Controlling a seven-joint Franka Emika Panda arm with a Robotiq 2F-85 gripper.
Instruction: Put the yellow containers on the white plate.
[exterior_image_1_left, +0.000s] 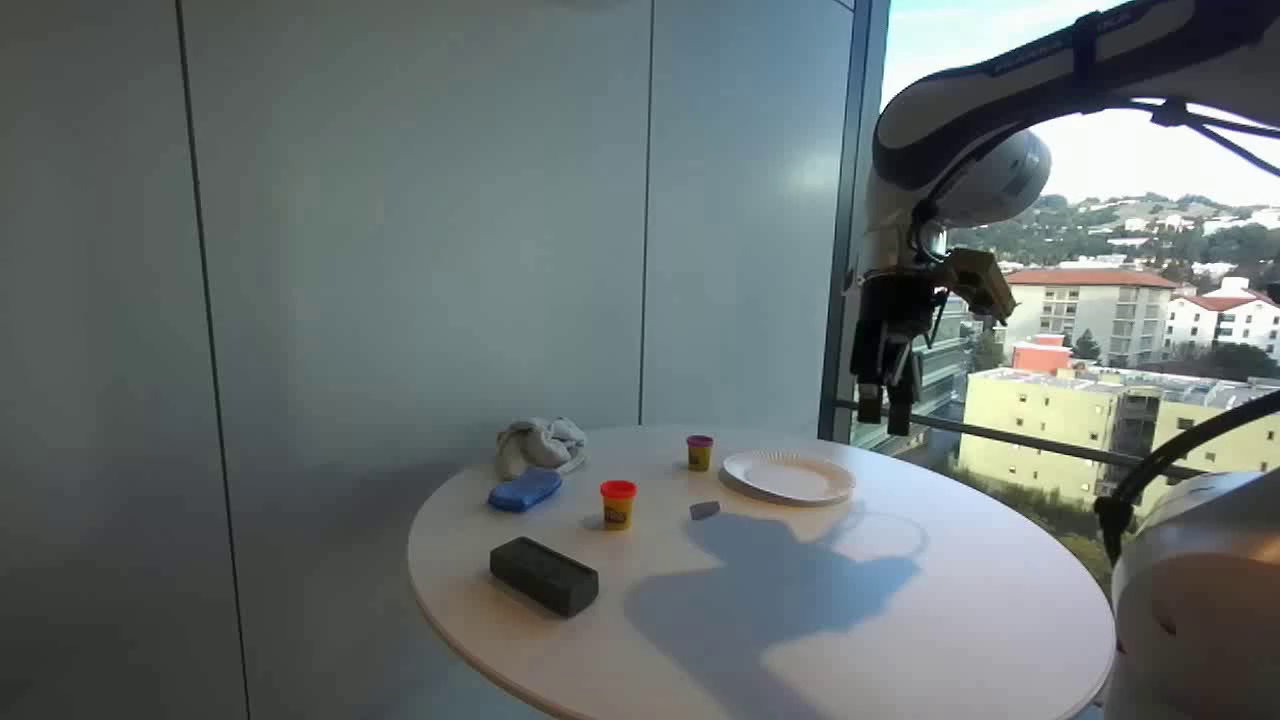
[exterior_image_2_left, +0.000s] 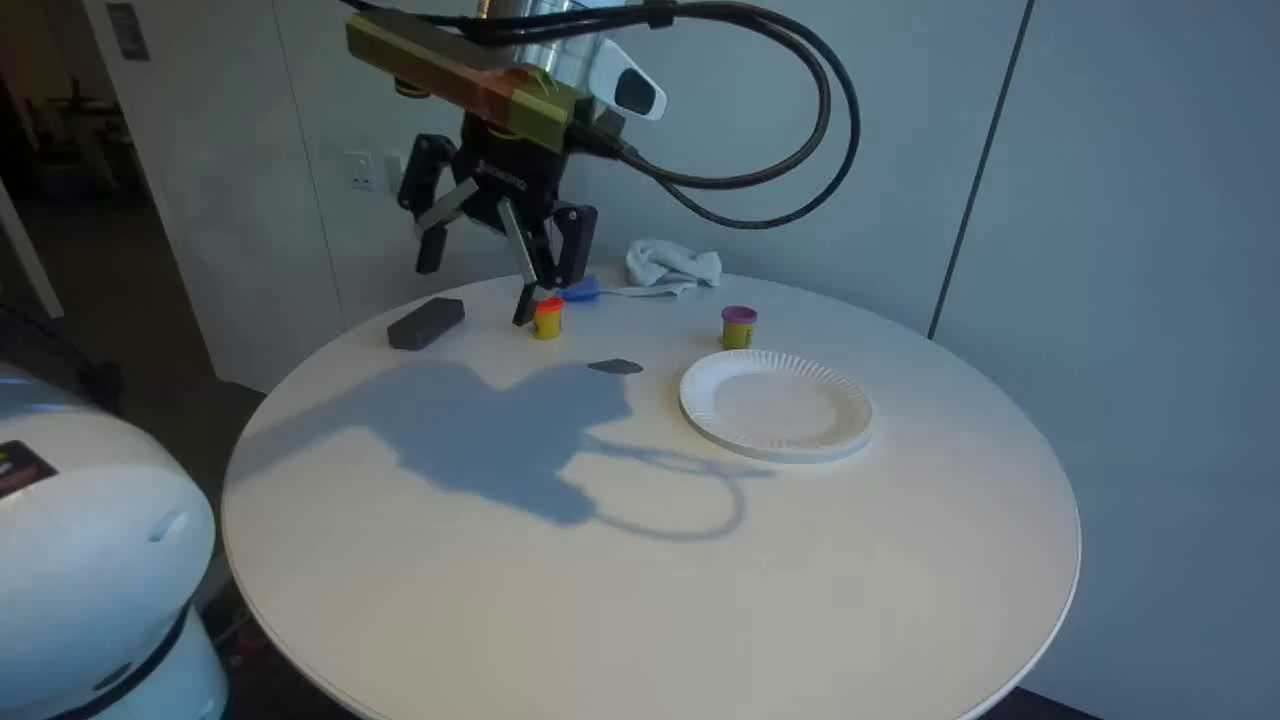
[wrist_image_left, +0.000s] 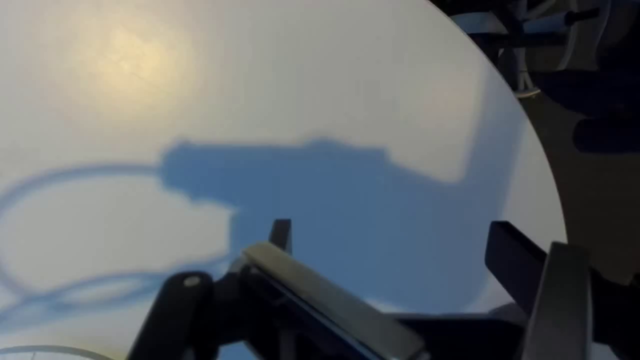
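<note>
- I had the gripper (exterior_image_2_left: 477, 282) up in the air, pointing down, raised above the level of the round table (exterior_image_2_left: 650, 620).
- Its two fingers (wrist_image_left: 515, 265) stood wide apart; through the gap my wrist view gave me tabletop darkened by the shadow (wrist_image_left: 350, 225) of the arm (exterior_image_1_left: 930, 130).
- The white plate (exterior_image_2_left: 775, 405), with its fluted rim, lay flat on the table.
- The purple-lidded yellow container (exterior_image_1_left: 699, 455) stood upright on the table just beside the plate; in an exterior view I could see a narrow strip of tabletop between the two.
- The red-lidded yellow container (exterior_image_1_left: 617, 508) also stood upright, farther from the plate, on the side toward a dark oblong block (exterior_image_1_left: 543, 577).
- That block lay near the table's edge.
- A small grey piece (exterior_image_1_left: 704, 510) lay between the red-lidded container and the plate; I could not make out what it was.
- A blue object (exterior_image_1_left: 525, 490) lay next to a crumpled pale cloth (exterior_image_1_left: 540, 443), and I couldn't tell whether they touched.
- A dark cable (exterior_image_2_left: 715, 184) looped out from the wrist in an exterior view, and its shadow curved across the tabletop close to the plate.
- Beyond the arm, an exterior view showed me buildings (exterior_image_1_left: 1030, 410) outside.
</note>
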